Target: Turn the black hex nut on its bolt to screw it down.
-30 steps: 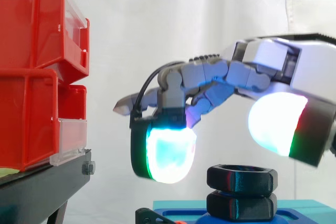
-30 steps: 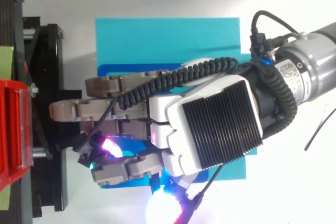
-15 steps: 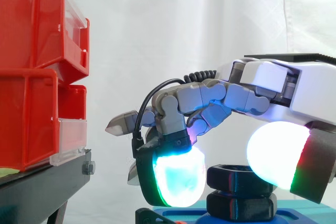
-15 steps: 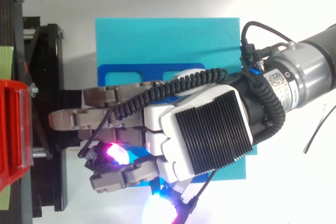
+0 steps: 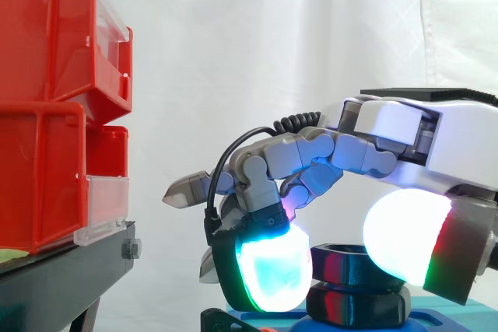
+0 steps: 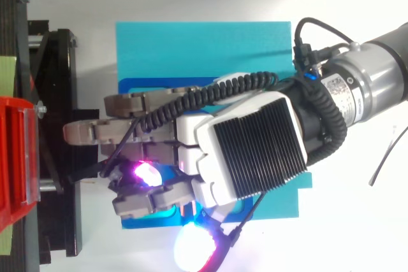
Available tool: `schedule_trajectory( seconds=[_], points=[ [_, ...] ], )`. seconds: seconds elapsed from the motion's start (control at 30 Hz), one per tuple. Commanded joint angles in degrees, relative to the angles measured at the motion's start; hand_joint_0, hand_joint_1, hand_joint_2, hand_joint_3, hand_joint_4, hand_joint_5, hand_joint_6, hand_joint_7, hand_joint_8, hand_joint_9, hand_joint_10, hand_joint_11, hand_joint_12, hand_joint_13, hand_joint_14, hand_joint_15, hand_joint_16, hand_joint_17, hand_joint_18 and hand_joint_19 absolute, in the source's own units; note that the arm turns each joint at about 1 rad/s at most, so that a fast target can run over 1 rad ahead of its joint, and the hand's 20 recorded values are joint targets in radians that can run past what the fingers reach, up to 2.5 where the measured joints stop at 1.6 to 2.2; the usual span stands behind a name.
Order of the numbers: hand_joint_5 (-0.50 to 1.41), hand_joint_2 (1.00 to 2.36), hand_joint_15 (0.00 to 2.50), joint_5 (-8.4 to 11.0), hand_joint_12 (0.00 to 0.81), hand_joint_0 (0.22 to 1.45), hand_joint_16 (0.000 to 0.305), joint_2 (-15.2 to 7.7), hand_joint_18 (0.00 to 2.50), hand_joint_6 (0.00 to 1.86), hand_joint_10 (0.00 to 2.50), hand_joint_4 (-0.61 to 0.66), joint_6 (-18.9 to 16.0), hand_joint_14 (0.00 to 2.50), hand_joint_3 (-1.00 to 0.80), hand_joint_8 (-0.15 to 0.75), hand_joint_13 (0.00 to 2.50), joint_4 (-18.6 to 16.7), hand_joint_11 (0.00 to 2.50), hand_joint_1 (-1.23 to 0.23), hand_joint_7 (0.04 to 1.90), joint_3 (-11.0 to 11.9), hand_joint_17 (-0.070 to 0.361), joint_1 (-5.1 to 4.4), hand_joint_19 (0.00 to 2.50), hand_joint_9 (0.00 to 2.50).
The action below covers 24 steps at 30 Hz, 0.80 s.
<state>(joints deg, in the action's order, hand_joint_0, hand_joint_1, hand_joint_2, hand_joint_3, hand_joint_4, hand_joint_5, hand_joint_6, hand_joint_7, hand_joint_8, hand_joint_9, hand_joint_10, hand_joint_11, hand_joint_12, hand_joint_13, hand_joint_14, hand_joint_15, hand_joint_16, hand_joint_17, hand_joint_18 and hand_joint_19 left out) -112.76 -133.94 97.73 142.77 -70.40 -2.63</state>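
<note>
Curled round the black hex nut (image 5: pixel 342 260) with the hand (image 5: pixel 436 134): cyan pad (image 5: pixel 268 274) at the stand-side flank, white pad across the other, all on its bolt above a second black hex piece (image 5: pixel 354 307) on the blue base (image 6: pixel 204 49), in from the edge facing the black stand (image 5: pixel 62 277). Likely to skid over the corners rather than turn it if only soft pad tips bear, or to bind the thread if pressed off-axis. Against a second ago, lower and closer: then hovering above with pads clear, now level with the nut.
</note>
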Motion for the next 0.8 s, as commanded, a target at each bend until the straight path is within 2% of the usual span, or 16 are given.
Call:
schedule_trajectory(
  seconds=[0.0, 0.43, 0.5, 0.77],
  points=[
    [0.00, 1.00, 0.00, -0.53, 0.329, 0.48, 0.049, 0.0, 0.58, 0.59, 0.00, 0.12, 0.0, 0.00, -0.50, 0.199, 0.52, 0.0, 0.02, -0.08, 1.59, 0.0, 0.111, 0.61, 0.56, 0.96],
    [-0.01, 1.00, 0.00, -2.55, 0.330, 0.48, 0.049, 0.0, 0.59, 0.61, 0.00, 0.14, 0.0, 0.00, -0.50, 0.204, 0.53, -0.7, 0.06, -0.07, 1.56, 0.0, 0.111, 2.54, 0.56, 0.97],
    [-0.01, 1.00, 0.00, -3.17, 0.331, 0.48, 0.050, 0.0, 0.59, 0.61, 0.00, 0.14, 0.0, 0.00, -0.50, 0.208, 0.53, -1.1, 0.06, -0.06, 1.57, 0.0, 0.112, 3.16, 0.57, 0.98],
    [-0.02, 1.00, 0.00, -4.48, 0.340, 0.47, 0.052, 0.0, 0.59, 0.62, 0.00, 0.15, -0.1, 0.00, -0.50, 0.221, 0.53, -1.6, 0.07, 0.00, 1.54, 0.0, 0.117, 4.30, 0.57, 0.97]
  ],
)
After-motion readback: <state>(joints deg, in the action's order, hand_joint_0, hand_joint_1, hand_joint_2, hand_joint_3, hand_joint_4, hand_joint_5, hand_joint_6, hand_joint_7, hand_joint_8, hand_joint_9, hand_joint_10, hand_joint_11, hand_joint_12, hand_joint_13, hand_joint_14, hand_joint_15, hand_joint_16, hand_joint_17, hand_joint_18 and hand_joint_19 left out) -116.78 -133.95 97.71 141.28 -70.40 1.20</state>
